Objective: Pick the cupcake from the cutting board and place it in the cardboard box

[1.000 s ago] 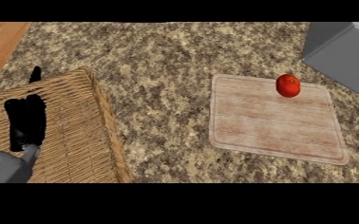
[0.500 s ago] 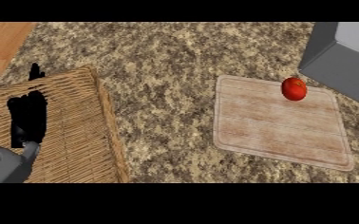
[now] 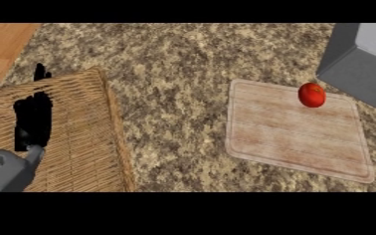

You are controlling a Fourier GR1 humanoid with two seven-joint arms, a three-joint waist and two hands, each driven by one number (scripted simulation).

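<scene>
A round red object [image 3: 312, 95], no cupcake by its look, is seen upright near the far right corner of the board [image 3: 294, 132]. The left hand [image 3: 33, 117] is held open over the wicker basket [image 3: 73, 129] at the counter's [image 3: 183, 59] left edge. Since the earlier frame everything is shown shifted rightward.

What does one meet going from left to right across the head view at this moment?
Left hand over the wicker basket → bare stretch of granite counter → wooden cutting board → red round object on the board's far right part → grey open box at the right edge.
</scene>
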